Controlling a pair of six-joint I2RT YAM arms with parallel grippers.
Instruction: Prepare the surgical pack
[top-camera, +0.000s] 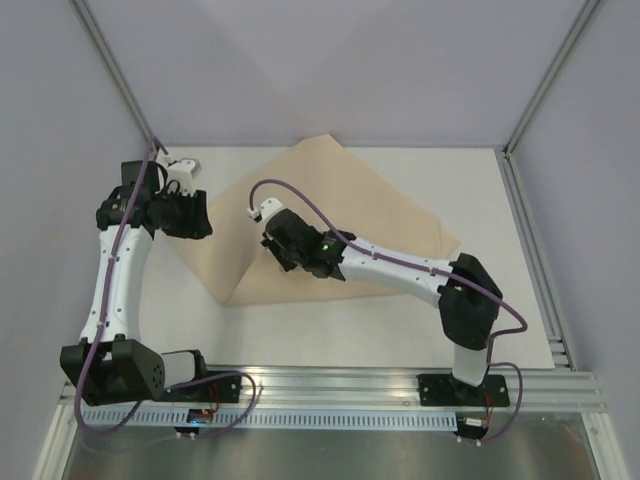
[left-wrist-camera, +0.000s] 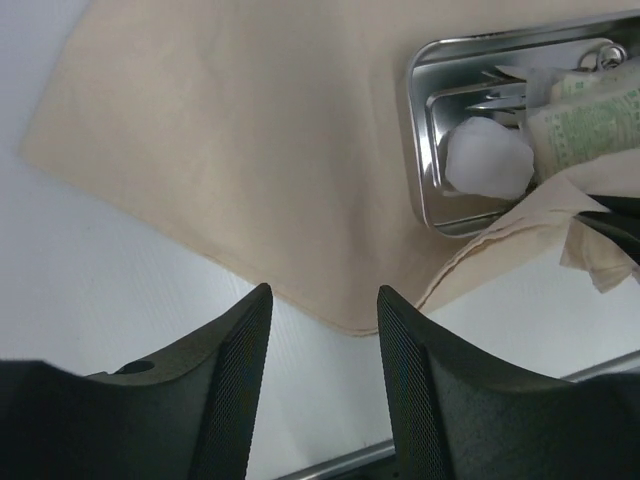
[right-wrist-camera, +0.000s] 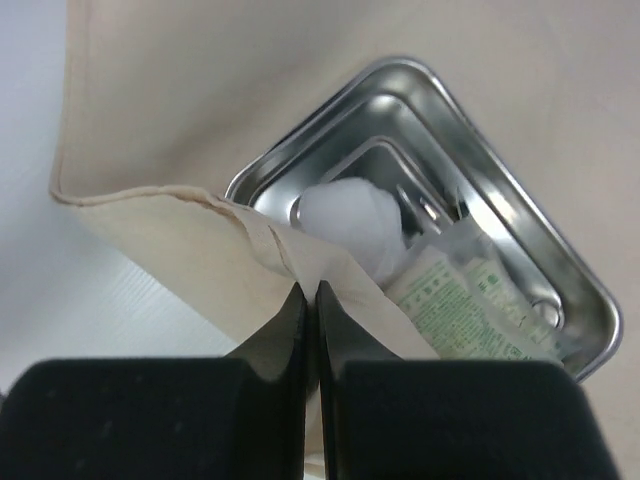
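Right gripper (right-wrist-camera: 310, 296) clamped on tan cloth sheet (right-wrist-camera: 200, 120) edge, folded over steel tray (right-wrist-camera: 525, 205) near corner; 1 white pad (right-wrist-camera: 350, 215), green packets (right-wrist-camera: 450, 300) inside tray. Left gripper (left-wrist-camera: 325, 298) jaws apart, empty, left of tray.

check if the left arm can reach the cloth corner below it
Probably yes: the open left gripper hangs right above that corner of the tan cloth, which lies flat and uncovered; the right gripper pinches another corner, over at the tray.
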